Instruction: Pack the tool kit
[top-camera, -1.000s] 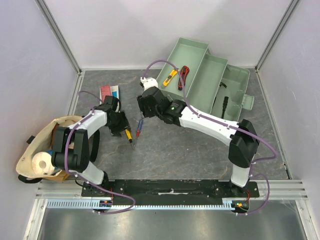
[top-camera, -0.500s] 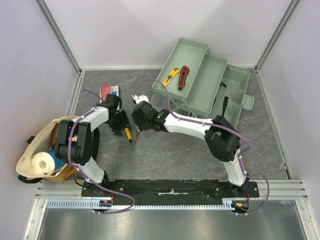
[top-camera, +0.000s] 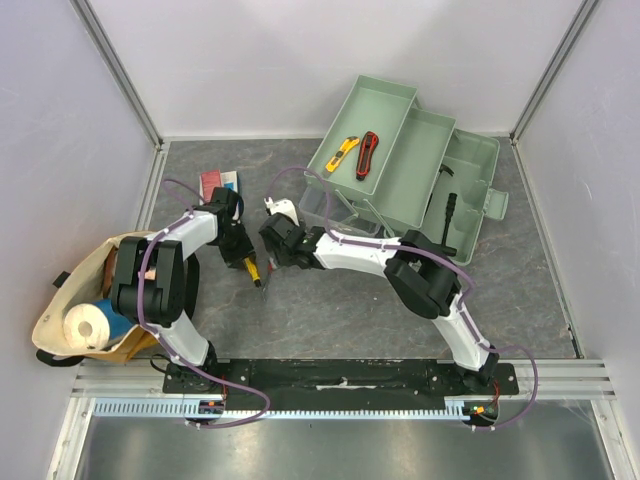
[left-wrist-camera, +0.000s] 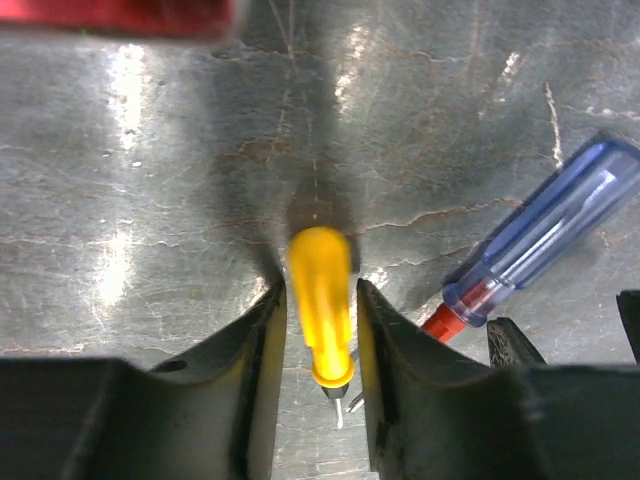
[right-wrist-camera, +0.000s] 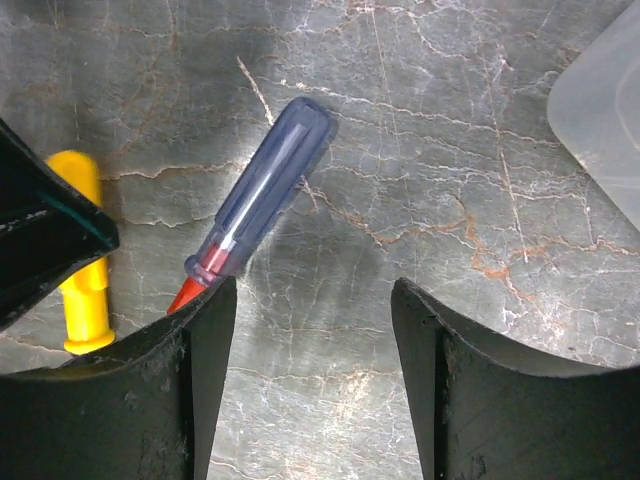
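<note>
Hovering over the grey marbled table, well apart from the open pale-green translucent plastic toolbox at far right, both arms in the top view seem placed to lift one loose tool each for packing. In the left wrist view, the left gripper is slightly parted, its jaws closely straddling the yellow-handled screwdriver lying on the table, apparently ready to close. In the right wrist view, the right gripper gapes wide over bare table; the blue translucent-handled screwdriver lies outside its jaws, just beside the picture-left finger.

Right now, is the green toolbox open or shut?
Open. The toolbox has its trays fanned out, with the yellow knife, red cutter and black hammer lying exposed inside.
</note>
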